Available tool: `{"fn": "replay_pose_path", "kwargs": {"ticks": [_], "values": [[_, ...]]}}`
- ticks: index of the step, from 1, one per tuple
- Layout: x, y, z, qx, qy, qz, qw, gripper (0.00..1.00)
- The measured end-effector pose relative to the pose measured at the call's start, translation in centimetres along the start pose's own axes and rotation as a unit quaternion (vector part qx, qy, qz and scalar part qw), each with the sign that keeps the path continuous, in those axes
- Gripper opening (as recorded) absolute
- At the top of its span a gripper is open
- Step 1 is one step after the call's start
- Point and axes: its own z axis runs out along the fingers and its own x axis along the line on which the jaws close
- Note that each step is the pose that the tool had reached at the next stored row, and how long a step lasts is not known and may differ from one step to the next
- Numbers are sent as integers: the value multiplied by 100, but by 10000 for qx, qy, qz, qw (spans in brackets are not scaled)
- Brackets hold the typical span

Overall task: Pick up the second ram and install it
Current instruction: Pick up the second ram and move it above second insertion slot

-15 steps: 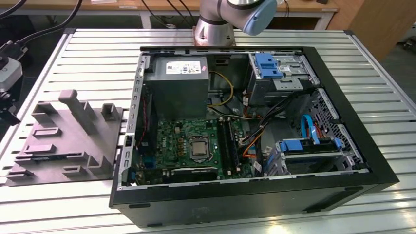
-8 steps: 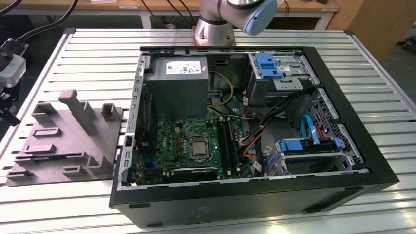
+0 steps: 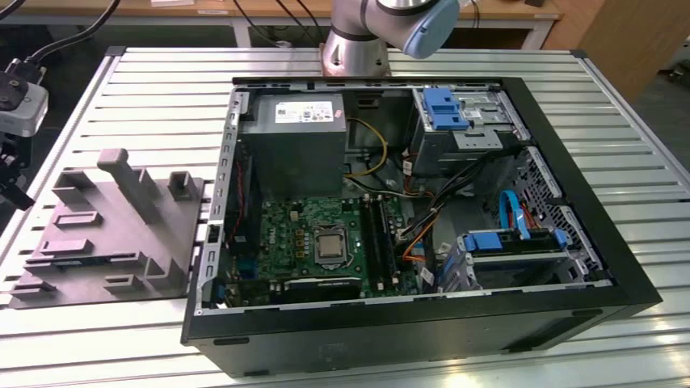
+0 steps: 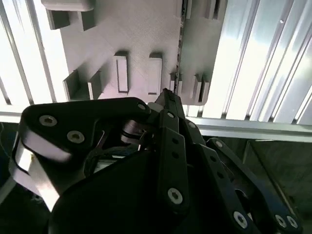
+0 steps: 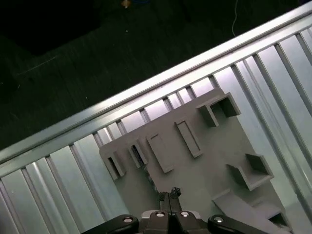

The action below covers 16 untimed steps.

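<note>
A slatted aluminium table [image 3: 603, 97] carries the whole set-up, its ribs running across to a raised metal rim; behind it stands a wooden bench [image 3: 216, 14], and the first wrist view shows dark floor [image 5: 73, 48] beyond the table's edge. An open black computer case [image 3: 431, 331] lies on its side and takes up most of the table; inside it a grey power supply [image 3: 296, 137] sits towards the far side, and a green motherboard [image 3: 313, 234] sits nearer, with long black slots [image 3: 372, 230] beside the processor socket. At the exterior view's left, just beside the case, lies a grey moulded fixture [image 3: 173, 242] with upright tabs and pockets. The silver base of the arm [image 3: 372, 32] rises from the table's far edge; a small camera [image 3: 22, 105] is mounted at the exterior view's left edge.

In both wrist views the gripper [image 5: 171, 193] [image 4: 168, 95] hangs above the fixture, its black fingertips drawn together with no gap to be seen and nothing held between them. The second ram [image 3: 86, 259] stands on edge in a pocket along the fixture's near side; in the second wrist view it [image 4: 179, 48] shows as a thin dark line running between the tabs, up towards the fingertips.
</note>
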Motion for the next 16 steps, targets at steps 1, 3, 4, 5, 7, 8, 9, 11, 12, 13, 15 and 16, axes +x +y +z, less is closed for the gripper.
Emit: {"fn": "replay_pose_path", "kwargs": {"ticks": [1, 3, 4, 5, 7, 8, 9, 11, 12, 13, 15, 16], "values": [[0, 0, 2, -2, 4, -90, 10000, 10], [0, 0, 7, -7, 12, -278, 9996, 10], [0, 0, 10, -9, 16, -367, 9993, 10], [0, -1, 12, -12, 21, -457, 9990, 10], [1, -1, 18, -16, 29, -637, 9980, 10], [1, -1, 20, -18, 33, -726, 9974, 10], [1, -1, 23, -20, 38, -816, 9967, 10], [1, -2, 29, -24, 47, -1003, 9949, 10], [1, -1, 31, -25, 52, -1086, 9941, 10], [1, -2, 33, -26, 57, -1150, 9933, 10], [1, -2, 36, -28, 62, -1207, 9927, 10], [0, -3, 41, -28, 61, -1216, 9926, 10]]}}
